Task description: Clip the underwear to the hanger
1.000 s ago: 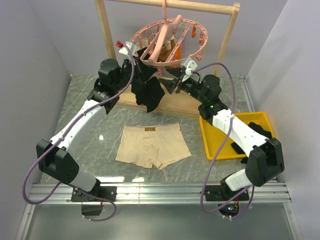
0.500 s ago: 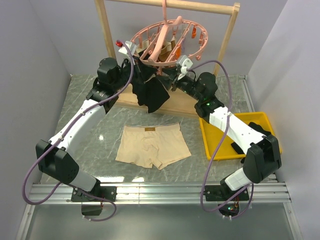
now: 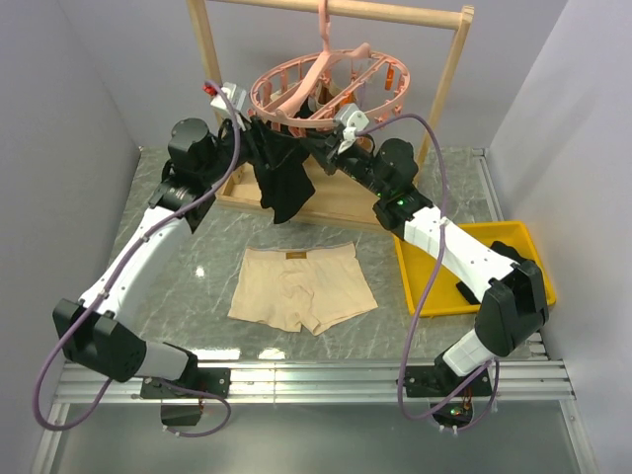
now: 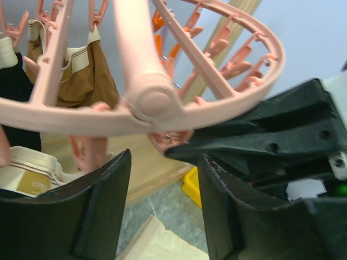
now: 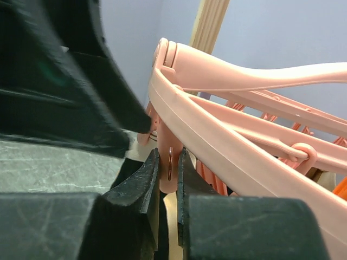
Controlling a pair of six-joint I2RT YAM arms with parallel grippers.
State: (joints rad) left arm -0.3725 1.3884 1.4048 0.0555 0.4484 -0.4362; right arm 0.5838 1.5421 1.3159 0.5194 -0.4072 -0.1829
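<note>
Table (image 3: 197, 267) has underwear (image 3: 301, 286) lying flat, unclipped (other pieces already on hanger). Right pincer (image 5: 168, 162) squeezes a clip (image 5: 164, 135) on hanger (image 3: 326, 84); left pincer (image 4: 162, 162) open, empty.

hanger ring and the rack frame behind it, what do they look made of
The hanger looks like pink plastic: smooth, slightly glossy, with moulded rounded edges. The rack frame looks like pale wood, probably unvarnished: fine lengthwise grain lines, matte surface.
</note>
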